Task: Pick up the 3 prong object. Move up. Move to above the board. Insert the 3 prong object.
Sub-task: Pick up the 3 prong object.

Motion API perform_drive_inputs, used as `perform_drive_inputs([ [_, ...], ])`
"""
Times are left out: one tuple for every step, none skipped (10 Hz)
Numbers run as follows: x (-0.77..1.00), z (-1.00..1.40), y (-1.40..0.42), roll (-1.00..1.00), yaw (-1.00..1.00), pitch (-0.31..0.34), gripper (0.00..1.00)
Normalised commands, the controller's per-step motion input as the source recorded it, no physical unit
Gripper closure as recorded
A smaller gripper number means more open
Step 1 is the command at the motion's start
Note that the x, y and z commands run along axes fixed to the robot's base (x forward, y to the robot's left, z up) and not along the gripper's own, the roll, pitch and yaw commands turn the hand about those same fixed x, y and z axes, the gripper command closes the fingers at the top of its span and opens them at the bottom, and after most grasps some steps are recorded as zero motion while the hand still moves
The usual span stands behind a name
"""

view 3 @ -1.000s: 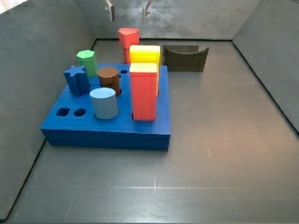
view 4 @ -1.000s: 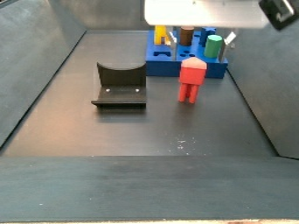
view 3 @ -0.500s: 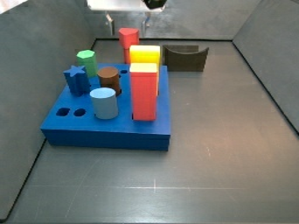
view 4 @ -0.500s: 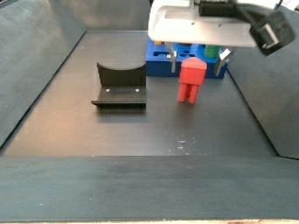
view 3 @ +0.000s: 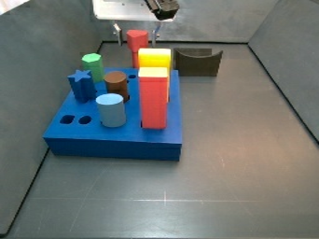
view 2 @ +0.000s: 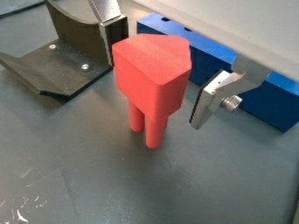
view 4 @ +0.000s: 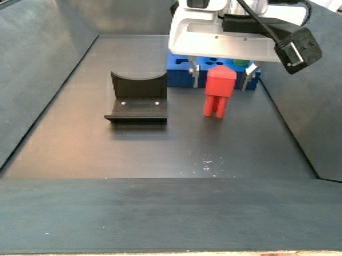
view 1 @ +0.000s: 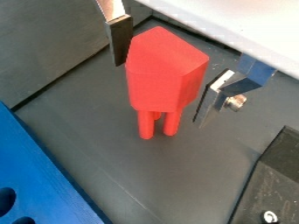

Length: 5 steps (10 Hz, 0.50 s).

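Observation:
The 3 prong object point(view 3: 136, 39) is a small red peg that stands upright on the dark floor just beyond the bright-blue board point(view 3: 112, 140). It also shows in a side view point(view 4: 219, 92) and in both wrist views point(view 1: 163, 70) point(view 2: 149, 74), standing on its thin legs. My gripper point(view 1: 163, 77) point(view 2: 160, 70) is open. Its two silver fingers flank the peg's upper part without touching it. In both side views the gripper point(view 3: 134, 19) point(view 4: 222, 66) hangs right over the peg. The board shows in both wrist views point(view 1: 30, 179) point(view 2: 239, 80).
The board carries a tall red block point(view 3: 152, 98), a yellow block point(view 3: 153, 58), a blue star point(view 3: 82, 84), and green point(view 3: 92, 63), brown point(view 3: 115, 82) and light-blue point(view 3: 111, 110) cylinders. The fixture point(view 3: 197, 61) point(view 4: 136, 97) stands near the peg. Grey walls enclose the floor.
My gripper has come down lower in both side views and now sits around the red peg's top. The peg and the other pieces have not moved.

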Motion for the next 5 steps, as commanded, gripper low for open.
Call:
perform_drive_inputs([
  [0.00,-0.14,0.00,-0.03,-0.32,0.000,0.00],
  [0.00,-0.11,0.01,-0.09,-0.09,-0.014,0.00],
  [-0.03,0.00,0.00,-0.03,0.00,-0.051,0.00],
  [0.00,0.00,0.00,0.00,0.00,0.000,0.00],
  [0.00,0.00,0.00,0.00,0.00,0.000,1.00],
])
